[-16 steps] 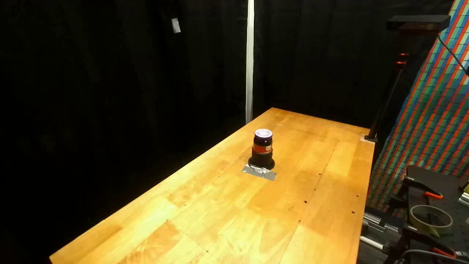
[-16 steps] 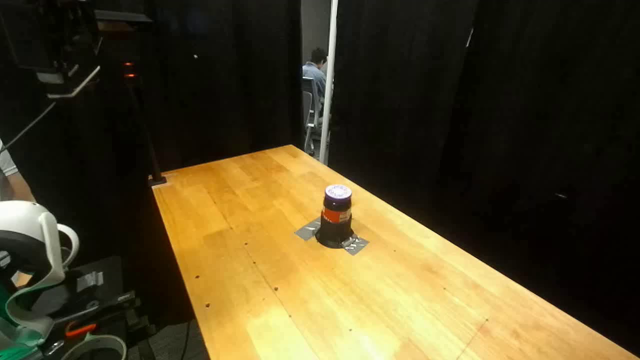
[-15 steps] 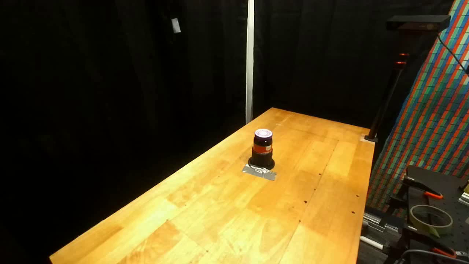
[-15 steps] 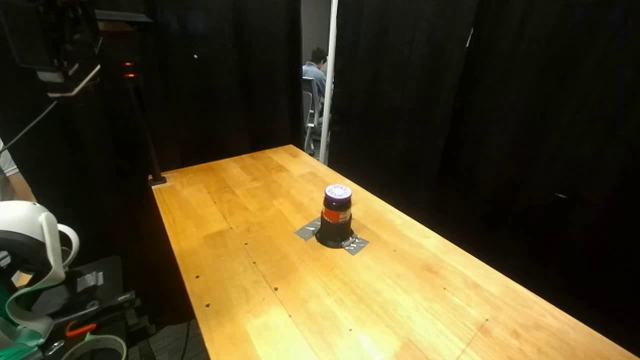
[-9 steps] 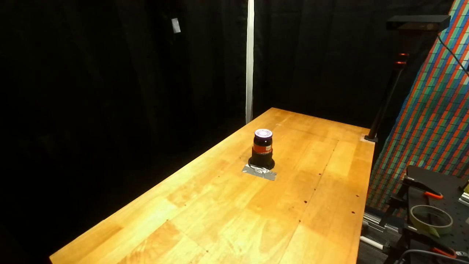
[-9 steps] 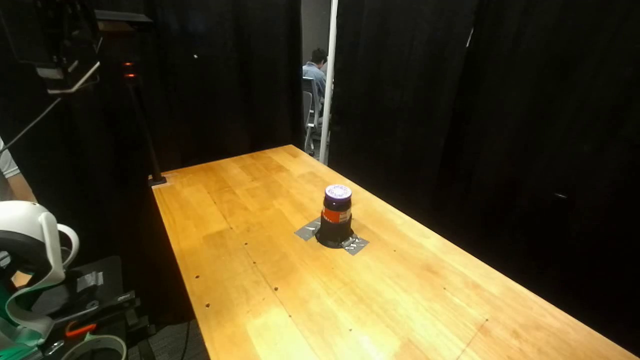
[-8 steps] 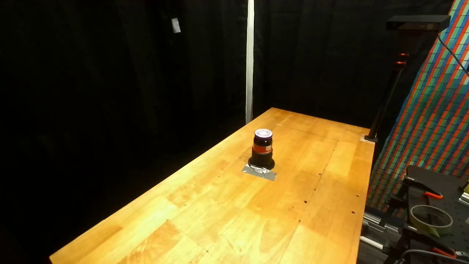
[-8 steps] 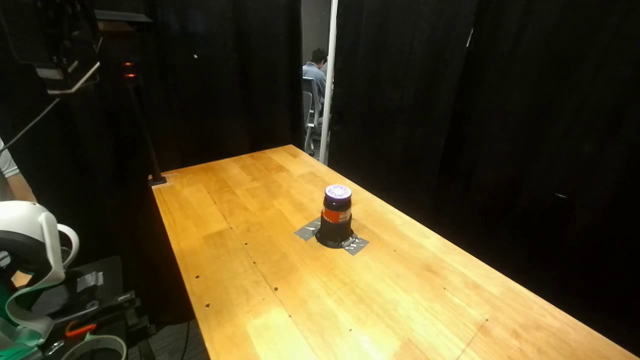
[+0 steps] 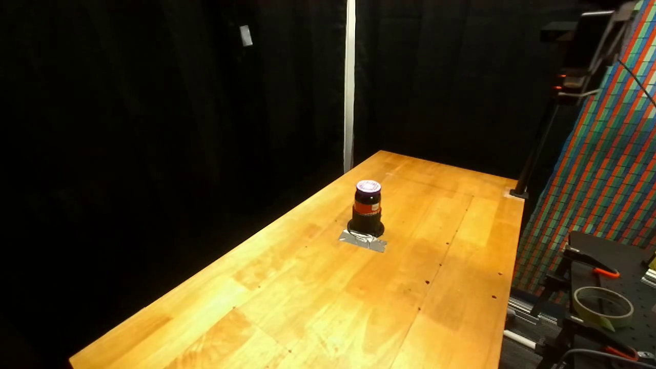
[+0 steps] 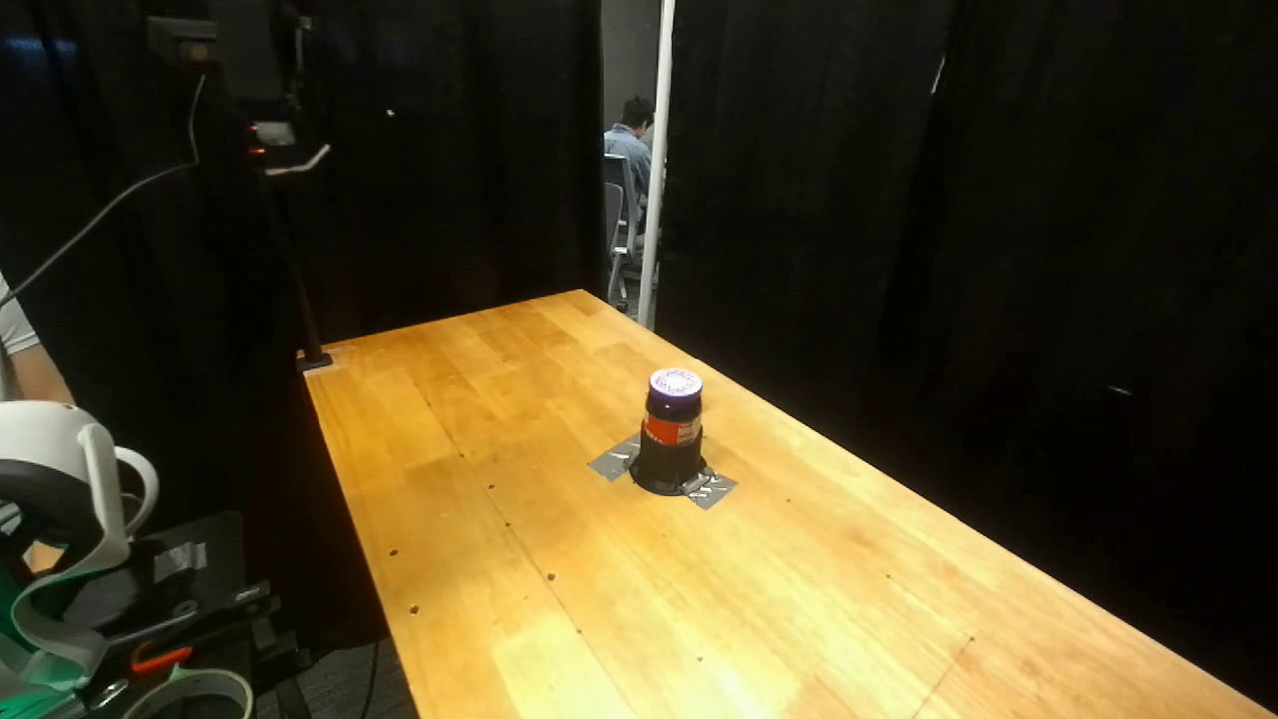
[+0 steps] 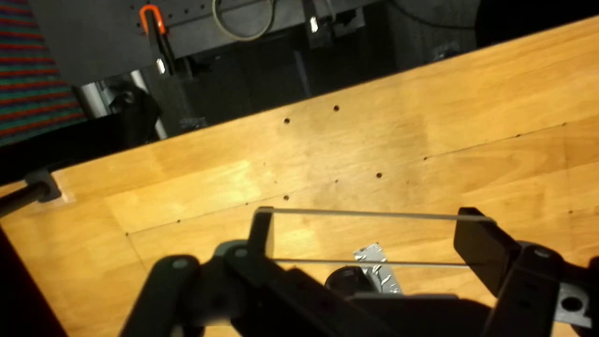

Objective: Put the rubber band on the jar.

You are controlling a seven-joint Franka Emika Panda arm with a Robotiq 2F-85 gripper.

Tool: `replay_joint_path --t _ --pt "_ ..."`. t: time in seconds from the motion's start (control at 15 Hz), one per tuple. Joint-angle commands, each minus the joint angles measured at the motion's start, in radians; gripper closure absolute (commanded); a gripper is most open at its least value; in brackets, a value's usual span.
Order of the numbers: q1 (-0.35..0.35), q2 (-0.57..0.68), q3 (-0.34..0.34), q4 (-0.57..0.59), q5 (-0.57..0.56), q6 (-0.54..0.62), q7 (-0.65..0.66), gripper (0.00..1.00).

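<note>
The jar (image 9: 367,207) stands upright on the table in both exterior views, with a pale purple lid, dark body and orange-red label; it also shows here (image 10: 672,431). Its lower part sits in a black base. In the wrist view only a dark round piece of jar or base (image 11: 346,279) shows; my gripper hides the rest. My gripper (image 11: 369,234) is open, with the rubber band (image 11: 365,213) stretched around both spread fingers as two pale strands. In the exterior views the gripper (image 9: 579,87) is dim and high above the table's far corner, well apart from the jar.
Grey tape (image 10: 711,490) holds the base to the wooden table (image 9: 318,307). A dark post (image 9: 538,138) stands at a table corner, near the arm. A black side table (image 9: 599,246) beside the table holds a tape roll (image 9: 602,307) and clamps. Black curtains surround the table.
The arm has come into view at the upper right of an exterior view, and moved right at the upper left of an exterior view. The jar has not moved.
</note>
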Motion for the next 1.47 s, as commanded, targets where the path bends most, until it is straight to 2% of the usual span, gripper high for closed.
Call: replay_joint_path --t 0.0,0.13,0.27,0.47,0.53,0.8,1.07,1.4 --pt "-0.096 0.258 0.125 0.168 -0.178 0.069 0.081 0.00" --pt "-0.133 0.383 0.171 0.226 -0.263 0.132 0.123 0.00" --pt "-0.150 0.511 0.193 0.287 -0.303 0.215 0.151 0.00" --pt "-0.159 0.705 0.187 0.383 -0.332 0.344 0.169 0.00" --pt "-0.040 0.761 0.066 0.413 -0.345 0.379 0.179 0.00" --pt "0.070 0.937 -0.084 0.531 -0.321 0.455 0.149 0.00" --pt "0.147 1.054 -0.194 0.619 -0.308 0.506 0.146 0.00" --pt "0.187 1.134 -0.279 0.685 -0.299 0.537 0.145 0.00"
